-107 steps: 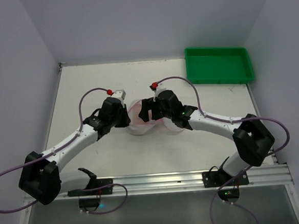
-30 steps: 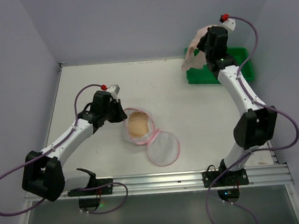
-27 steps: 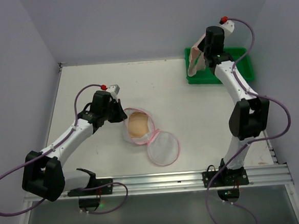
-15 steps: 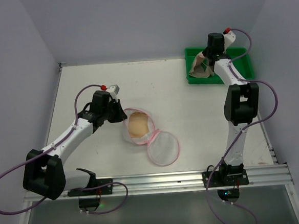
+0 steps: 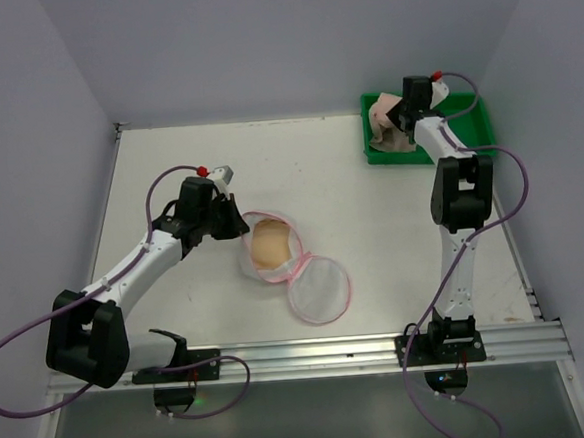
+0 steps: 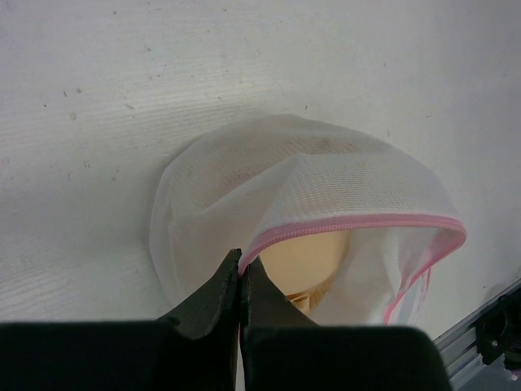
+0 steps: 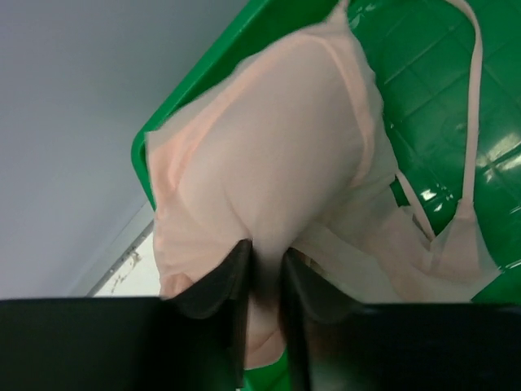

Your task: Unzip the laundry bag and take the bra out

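Note:
The laundry bag (image 5: 271, 249) lies unzipped mid-table, its flat round half (image 5: 319, 288) flipped toward the near edge. Something beige and rounded (image 6: 313, 259) shows inside the pink-trimmed mouth. My left gripper (image 5: 234, 226) is shut on the bag's pink zipper rim (image 6: 342, 228), pinching it at the fingertips (image 6: 240, 259). The pale pink bra (image 5: 386, 122) rests in the green tray's left end, one cup (image 7: 269, 155) bulging over my right gripper (image 7: 264, 248). That gripper (image 5: 402, 121) has its jaws slightly parted, with a fold of the bra lying in the gap.
The green tray (image 5: 462, 145) sits at the table's back right corner against the wall; its glossy ribbed floor (image 7: 431, 122) shows beside the bra's thin strap (image 7: 476, 90). Purple cables loop off both arms. A metal rail runs along the near edge.
My right arm has carried the bra down from above the tray into it, and its jaws have parted. The left arm and the laundry bag have stayed put.

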Tool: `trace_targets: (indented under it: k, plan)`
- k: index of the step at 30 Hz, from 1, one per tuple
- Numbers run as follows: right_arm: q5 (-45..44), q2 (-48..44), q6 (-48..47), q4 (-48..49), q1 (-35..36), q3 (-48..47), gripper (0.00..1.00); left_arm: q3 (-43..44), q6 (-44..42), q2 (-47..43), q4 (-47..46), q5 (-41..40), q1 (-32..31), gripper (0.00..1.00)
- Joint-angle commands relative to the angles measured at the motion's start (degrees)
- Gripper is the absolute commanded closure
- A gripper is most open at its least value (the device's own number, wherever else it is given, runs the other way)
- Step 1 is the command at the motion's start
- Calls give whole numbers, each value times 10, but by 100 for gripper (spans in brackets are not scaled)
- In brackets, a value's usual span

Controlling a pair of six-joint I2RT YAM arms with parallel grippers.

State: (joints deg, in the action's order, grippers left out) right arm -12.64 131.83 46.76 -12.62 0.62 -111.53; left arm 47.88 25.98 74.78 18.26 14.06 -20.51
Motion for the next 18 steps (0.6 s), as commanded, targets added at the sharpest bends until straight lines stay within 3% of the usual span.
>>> trace_targets:
  k: [1, 8, 18]
  plan:
    - [23, -32, 13, -17, -4, 7, 69, -4, 7, -7, -15, 22, 6, 100]
    - [28, -114, -31, -17, 1, 51, 48, 1, 9, -8, -16, 22, 6, 100]
    - [8, -202, -167, 31, 58, 110, 39, -9, 8, -24, -10, 15, 6, 100]
